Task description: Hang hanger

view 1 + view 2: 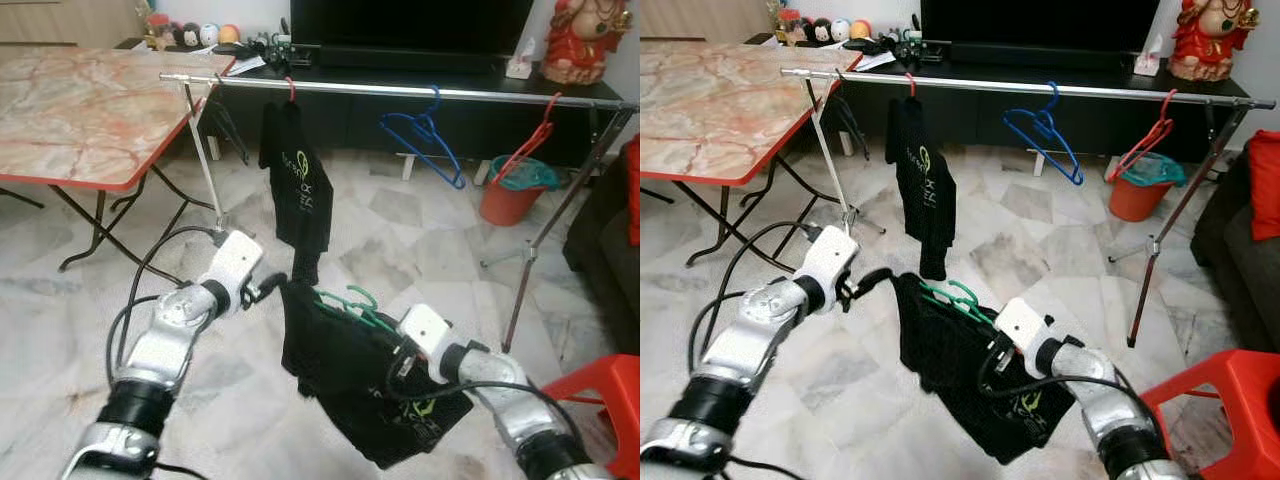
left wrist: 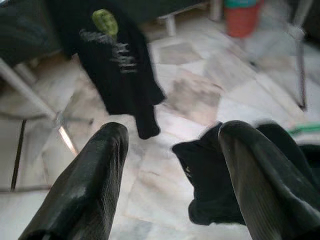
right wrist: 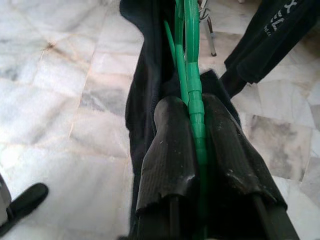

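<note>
Marble-topped folding table with red rim [image 1: 60, 175] upper left; left gripper [image 2: 170, 165] lower left, fingers spread wide beside the black T-shirt [image 1: 340, 375] draped on a green plastic hanger [image 3: 192, 75]; right gripper [image 3: 197, 135] lower centre-right pinches that hanger; silver clothes rail [image 1: 400, 91] spans the top.

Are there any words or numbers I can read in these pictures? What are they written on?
None can be read for sure.
Hanging black shirt: green logo and pale lettering down the front, too blurred to read.
Black shirt on the green hanger, held by the right gripper: a green mark near the hem, too small to read.
</note>
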Motion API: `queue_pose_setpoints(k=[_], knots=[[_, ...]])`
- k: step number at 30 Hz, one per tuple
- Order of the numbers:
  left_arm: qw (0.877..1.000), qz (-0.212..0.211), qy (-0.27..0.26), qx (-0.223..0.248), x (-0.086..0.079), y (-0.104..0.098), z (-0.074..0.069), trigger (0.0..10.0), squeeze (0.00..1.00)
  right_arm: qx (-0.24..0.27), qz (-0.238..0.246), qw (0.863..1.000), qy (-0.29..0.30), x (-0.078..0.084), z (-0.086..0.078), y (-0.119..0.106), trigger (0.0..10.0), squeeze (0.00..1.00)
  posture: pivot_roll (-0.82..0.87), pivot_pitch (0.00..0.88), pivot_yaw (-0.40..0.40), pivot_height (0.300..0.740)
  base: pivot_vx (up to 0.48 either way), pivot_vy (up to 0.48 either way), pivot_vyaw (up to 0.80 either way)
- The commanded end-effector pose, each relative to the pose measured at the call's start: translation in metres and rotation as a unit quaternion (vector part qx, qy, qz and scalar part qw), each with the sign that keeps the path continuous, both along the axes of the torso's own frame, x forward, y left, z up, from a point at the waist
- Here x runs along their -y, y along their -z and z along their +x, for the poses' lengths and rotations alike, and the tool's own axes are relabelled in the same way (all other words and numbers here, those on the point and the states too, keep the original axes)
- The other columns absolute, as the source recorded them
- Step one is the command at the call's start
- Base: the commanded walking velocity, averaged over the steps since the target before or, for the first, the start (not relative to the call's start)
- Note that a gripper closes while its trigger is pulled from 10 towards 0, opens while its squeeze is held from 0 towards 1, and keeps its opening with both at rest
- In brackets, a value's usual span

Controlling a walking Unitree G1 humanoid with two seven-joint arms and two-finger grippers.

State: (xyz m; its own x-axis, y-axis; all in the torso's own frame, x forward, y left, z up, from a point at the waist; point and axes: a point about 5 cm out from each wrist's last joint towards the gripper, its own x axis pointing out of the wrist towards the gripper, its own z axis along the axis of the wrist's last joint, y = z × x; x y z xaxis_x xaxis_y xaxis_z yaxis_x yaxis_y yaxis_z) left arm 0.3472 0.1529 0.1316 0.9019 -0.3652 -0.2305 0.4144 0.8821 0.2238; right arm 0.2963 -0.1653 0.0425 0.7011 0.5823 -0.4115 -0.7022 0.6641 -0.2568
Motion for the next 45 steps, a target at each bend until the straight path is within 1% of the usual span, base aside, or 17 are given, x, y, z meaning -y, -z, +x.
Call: queue_pose_setpoints(k=[1,6,7,8,9,12,16,17,18,19,25,29,32,34,38,40,45], knots=[[0.999,-0.032,-0.029,-0.01,0.001,-0.002,0.005,10.0,0.0,0.024,0.022,0.999,0.002,-0.006,0.003,-0.01,0.0,0.0,-0.11,0.0,-0.008,0.74,0.0,0.0,0.0],[0.996,-0.078,-0.019,-0.041,0.018,0.005,0.005,10.0,0.0,0.023,0.022,0.999,-0.016,-0.014,0.001,-0.01,0.0,0.0,-0.11,0.0,-0.012,0.74,0.0,0.0,0.0],[0.995,-0.087,-0.02,-0.047,0.02,0.006,0.005,10.0,0.67,0.024,0.022,0.999,-0.017,-0.015,0.001,-0.01,0.0,0.0,-0.12,0.0,-0.009,0.74,0.0,0.0,0.0],[0.994,-0.093,-0.022,-0.052,0.022,0.007,0.005,10.0,0.67,0.024,0.021,0.999,-0.017,-0.015,0.001,-0.01,0.0,0.0,-0.12,0.0,-0.009,0.74,0.0,0.0,0.0],[0.992,-0.106,-0.029,-0.062,0.023,0.008,0.006,10.0,1.0,0.025,0.021,0.999,-0.017,-0.016,0.001,-0.011,0.0,0.0,-0.12,0.0,-0.009,0.74,0.0,0.0,0.0],[0.986,-0.127,-0.028,-0.106,0.027,0.013,0.006,10.0,1.0,0.029,0.021,0.999,-0.011,-0.018,0.004,-0.013,0.0,0.0,-0.12,0.0,-0.003,0.74,0.0,0.0,0.0],[0.984,-0.123,-0.043,-0.121,0.027,0.016,0.008,10.0,1.0,0.03,0.021,0.999,-0.011,-0.02,0.006,-0.015,0.0,0.0,-0.11,0.0,-0.001,0.74,0.0,0.0,0.0],[0.983,-0.124,-0.052,-0.123,0.026,0.015,0.01,10.0,0.58,0.032,0.021,0.999,-0.012,-0.021,0.007,-0.017,0.0,0.0,-0.11,0.0,-0.002,0.74,0.0,0.0,0.0],[0.983,-0.124,-0.052,-0.123,0.026,0.015,0.01,10.0,0.58,0.032,0.021,0.999,-0.012,-0.021,0.007,-0.017,0.0,0.0,-0.11,0.0,-0.002,0.74,0.0,0.0,0.0],[0.982,-0.127,-0.065,-0.124,0.025,0.014,0.012,10.0,0.0,0.033,0.022,0.999,-0.012,-0.022,0.008,-0.018,0.0,0.0,-0.11,0.0,0.002,0.74,0.0,0.0,0.0],[0.975,-0.158,-0.086,-0.132,0.025,0.006,0.019,10.0,0.0,0.033,0.022,0.999,-0.006,-0.023,0.01,-0.018,0.0,0.0,-0.11,0.0,0.006,0.74,0.0,0.0,0.0],[0.976,-0.148,-0.068,-0.143,0.028,0.007,0.02,10.0,0.0,0.03,0.022,0.999,-0.005,-0.023,0.009,-0.017,0.0,0.0,-0.1,0.0,0.005,0.74,0.0,0.0,0.0],[0.979,-0.147,-0.025,-0.139,0.038,0.003,0.018,10.0,0.0,0.024,0.024,0.999,-0.006,-0.024,0.009,-0.016,0.0,0.0,-0.1,0.0,0.004,0.74,0.0,0.0,0.0],[0.979,-0.146,-0.024,-0.139,0.038,0.003,0.018,10.0,0.0,0.024,0.025,0.999,-0.006,-0.024,0.009,-0.016,0.0,0.0,-0.1,0.0,0.004,0.74,0.0,0.0,0.0],[0.979,-0.133,-0.038,-0.152,0.037,0.008,0.019,10.0,0.0,0.024,0.028,0.999,-0.013,-0.028,0.008,-0.016,0.0,0.0,-0.1,0.0,0.004,0.74,0.0,0.0,0.0],[0.977,-0.124,-0.065,-0.161,0.033,0.013,0.02,10.0,0.0,0.026,0.031,0.999,-0.017,-0.03,0.009,-0.018,0.0,0.0,-0.1,0.0,0.003,0.74,0.0,0.0,0.0],[0.972,-0.125,-0.087,-0.179,0.029,0.021,0.02,10.0,0.0,0.025,0.032,0.999,-0.018,-0.03,0.009,-0.018,0.0,0.0,-0.1,0.0,0.006,0.74,0.0,0.0,0.0]])
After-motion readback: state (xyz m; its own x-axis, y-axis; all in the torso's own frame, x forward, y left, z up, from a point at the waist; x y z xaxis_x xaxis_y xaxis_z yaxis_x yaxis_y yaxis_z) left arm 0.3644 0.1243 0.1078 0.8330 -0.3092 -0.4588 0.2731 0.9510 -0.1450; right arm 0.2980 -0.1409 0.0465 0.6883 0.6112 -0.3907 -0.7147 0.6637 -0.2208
